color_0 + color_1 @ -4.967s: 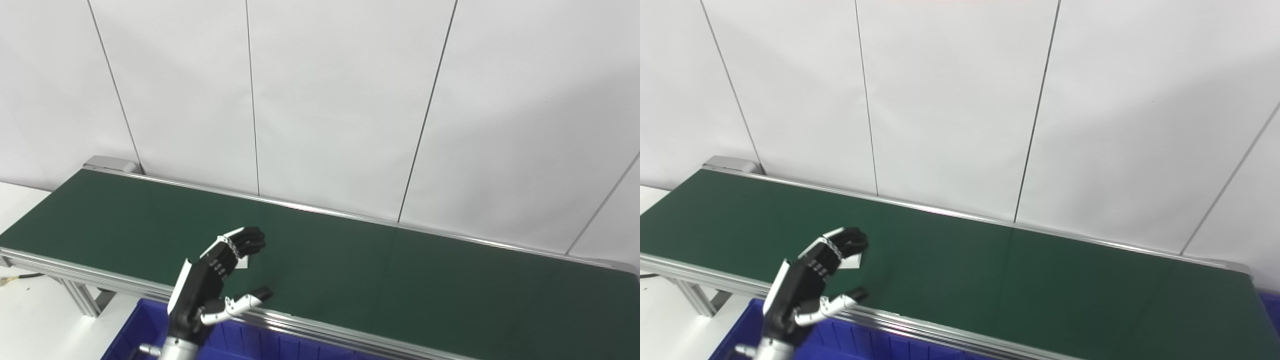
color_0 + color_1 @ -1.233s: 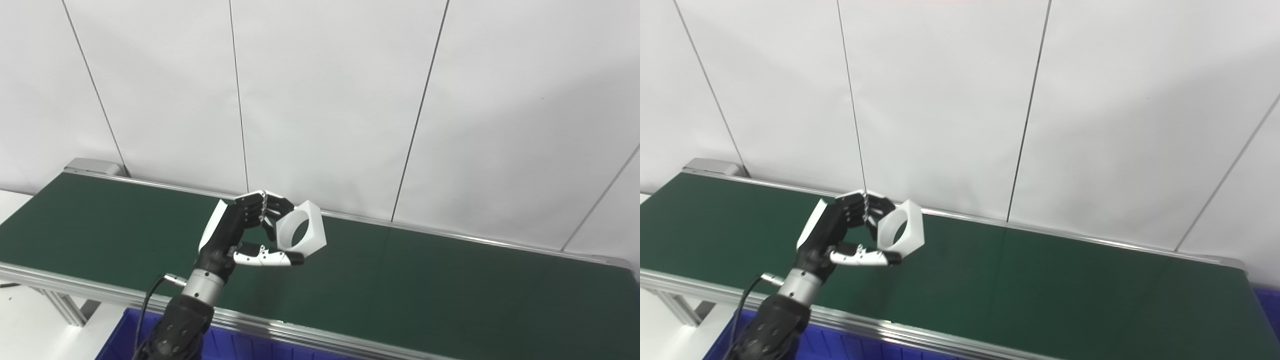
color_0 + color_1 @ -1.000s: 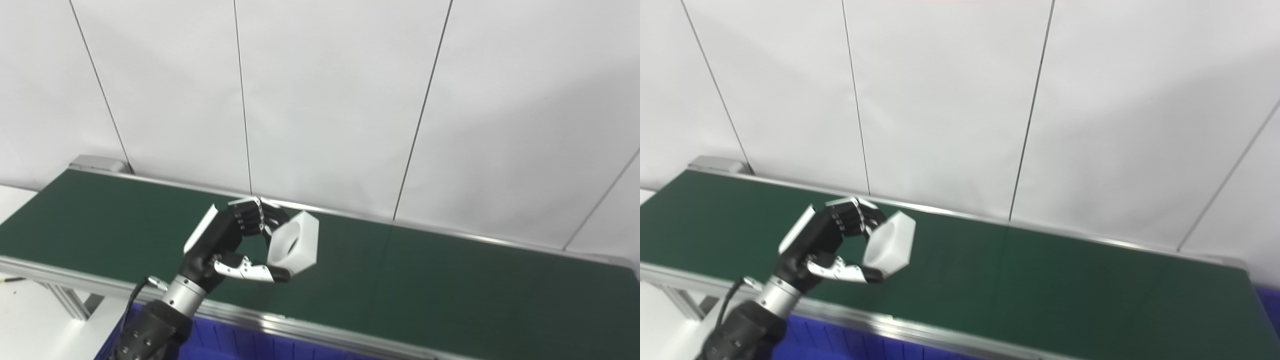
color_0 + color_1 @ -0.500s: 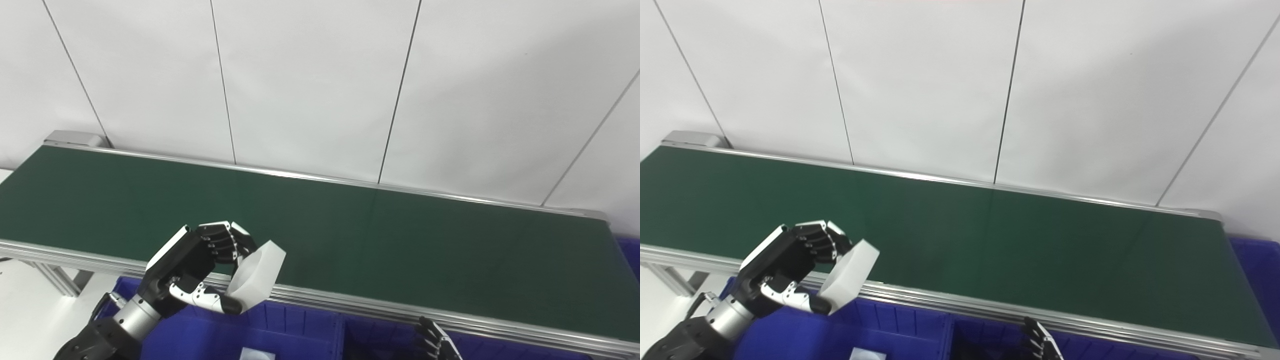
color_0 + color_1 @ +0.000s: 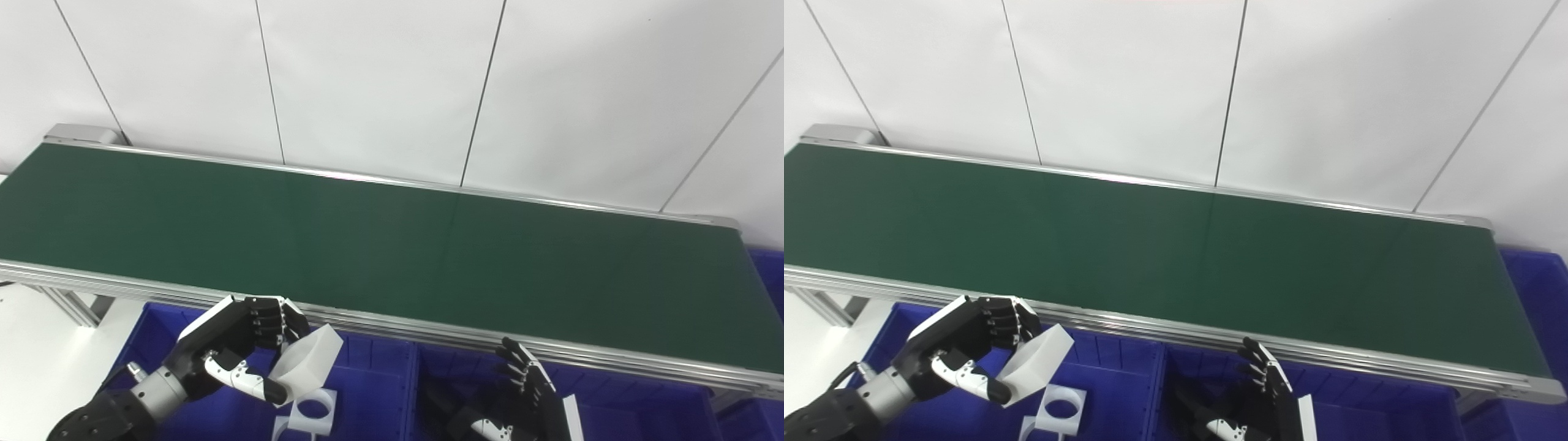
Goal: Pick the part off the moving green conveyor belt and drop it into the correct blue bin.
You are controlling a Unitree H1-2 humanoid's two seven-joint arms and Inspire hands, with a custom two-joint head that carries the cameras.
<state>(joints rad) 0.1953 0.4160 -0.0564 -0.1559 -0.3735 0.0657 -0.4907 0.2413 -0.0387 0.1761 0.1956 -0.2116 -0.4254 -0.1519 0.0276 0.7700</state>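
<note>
The fingers (image 5: 269,318) of the left hand (image 5: 236,349) curl over the top edge of a white part (image 5: 306,366), while the thumb presses it from below, so the part is pinched between them and sticks out to the hand's right, tilted. It hangs in the air above the left blue bin (image 5: 367,398), clear of the belt. Right under it, two more white blocks (image 5: 309,411) with round holes lie on the bin floor, one partly cut off by the picture's bottom edge.

To the right, past the wall between the bins, the right hand (image 5: 530,398) hovers over the neighbouring blue bin (image 5: 643,410). Its fingers point upward and are spread apart, holding nothing.

Just behind both bins runs the silver rail (image 5: 429,331) of the conveyor frame. Beyond it the green belt (image 5: 392,245) stretches from left to right with nothing on it. A further blue bin (image 5: 1537,294) shows at the belt's right end. At the far left a pale counter (image 5: 30,367) is visible beside the frame's legs. A white panelled wall (image 5: 380,79) stands behind the belt.
</note>
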